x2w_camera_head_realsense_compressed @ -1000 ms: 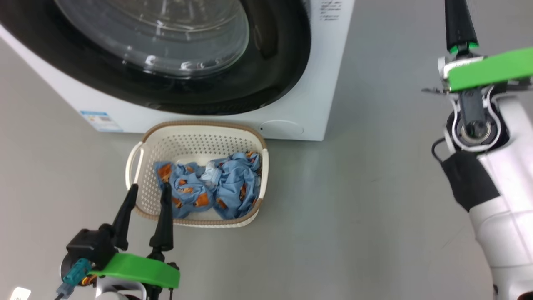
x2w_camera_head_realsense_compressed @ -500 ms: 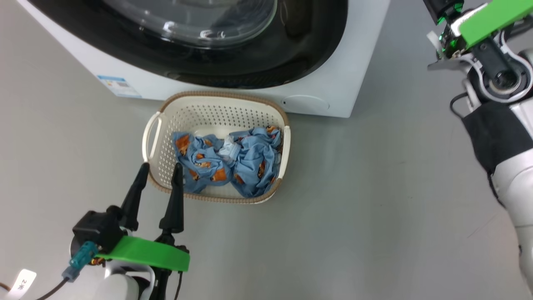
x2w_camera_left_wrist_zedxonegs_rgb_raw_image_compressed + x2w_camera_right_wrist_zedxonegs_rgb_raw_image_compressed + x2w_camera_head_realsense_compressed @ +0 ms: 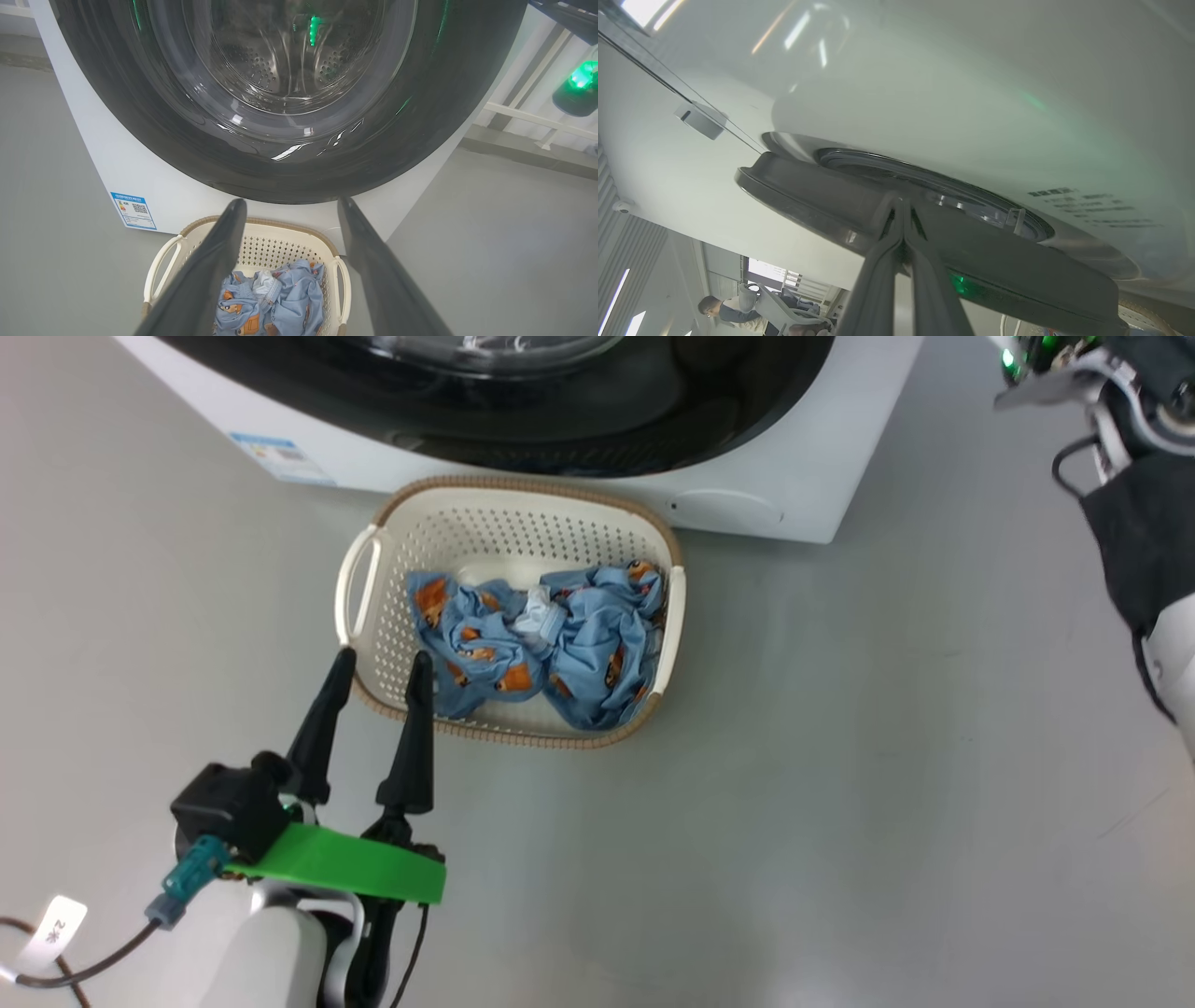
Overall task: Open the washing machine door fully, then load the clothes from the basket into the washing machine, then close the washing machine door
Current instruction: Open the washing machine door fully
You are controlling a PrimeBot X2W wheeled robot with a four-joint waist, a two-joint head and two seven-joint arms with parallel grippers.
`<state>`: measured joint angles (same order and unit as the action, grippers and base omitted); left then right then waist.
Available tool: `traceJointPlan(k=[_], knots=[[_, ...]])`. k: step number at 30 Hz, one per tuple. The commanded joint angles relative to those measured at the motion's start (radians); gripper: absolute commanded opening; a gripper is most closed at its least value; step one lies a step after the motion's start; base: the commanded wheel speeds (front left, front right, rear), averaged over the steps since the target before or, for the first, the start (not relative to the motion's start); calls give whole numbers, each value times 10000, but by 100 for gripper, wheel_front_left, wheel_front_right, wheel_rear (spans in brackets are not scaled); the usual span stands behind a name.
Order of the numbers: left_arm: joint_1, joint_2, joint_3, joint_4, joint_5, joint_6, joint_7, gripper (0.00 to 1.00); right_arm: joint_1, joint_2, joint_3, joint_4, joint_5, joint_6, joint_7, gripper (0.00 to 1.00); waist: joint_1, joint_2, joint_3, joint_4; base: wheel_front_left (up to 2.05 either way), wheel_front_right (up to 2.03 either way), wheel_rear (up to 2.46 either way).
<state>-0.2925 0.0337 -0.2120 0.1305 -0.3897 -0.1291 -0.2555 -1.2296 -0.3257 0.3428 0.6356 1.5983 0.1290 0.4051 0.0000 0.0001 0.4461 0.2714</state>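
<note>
— How is the left pincer (image 3: 383,656) held?
— Spread wide, empty; the cream perforated plastic basket (image 3: 523,485) with light blue printed clothes (image 3: 579,644) is seen just past its tips.
— The right pincer (image 3: 901,205)?
— Pressed shut, tips at the glossy black round door (image 3: 1017,268) of the white washing machine (image 3: 924,93).

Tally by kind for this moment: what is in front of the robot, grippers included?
Washing machine: 1
Washing machine door: 1
Basket: 1
Heap of clothes: 1 (separate pieces cannot be told apart)
Blue label sticker: 1
Grippers: 2 (left gripper, right gripper)
Total: 7
</note>
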Motion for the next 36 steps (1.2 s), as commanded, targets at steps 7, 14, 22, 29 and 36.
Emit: traceJointPlan(k=[7, 14, 22, 29, 36], knots=[[-431, 168, 107, -368, -323, -16, -63, 100, -919, 196, 327, 170, -336, 17, 397, 0, 0, -1, 549, 374, 0, 0, 0], [-540, 167, 34, -380, -458, -16, -63, 100, -1217, 245, 557, 396, -532, 17, 545, 0, 0, -1, 658, 481, 0, 0, 0], [-606, 167, 41, -354, -477, -16, -63, 100, -940, 313, 945, 192, -581, 17, 905, 0, 0, -1, 537, 446, 0, 0, 0], [-427, 166, 158, -290, -347, -16, -63, 100, -38, 319, 1259, -334, -489, 17, 1114, 0, 0, -1, 125, 247, 0, 0, 0], [-169, 166, 257, -249, -198, -16, -63, 100, 822, 348, 1514, -883, -347, 17, 1357, 0, 0, -1, -323, 78, 0, 0, 0]])
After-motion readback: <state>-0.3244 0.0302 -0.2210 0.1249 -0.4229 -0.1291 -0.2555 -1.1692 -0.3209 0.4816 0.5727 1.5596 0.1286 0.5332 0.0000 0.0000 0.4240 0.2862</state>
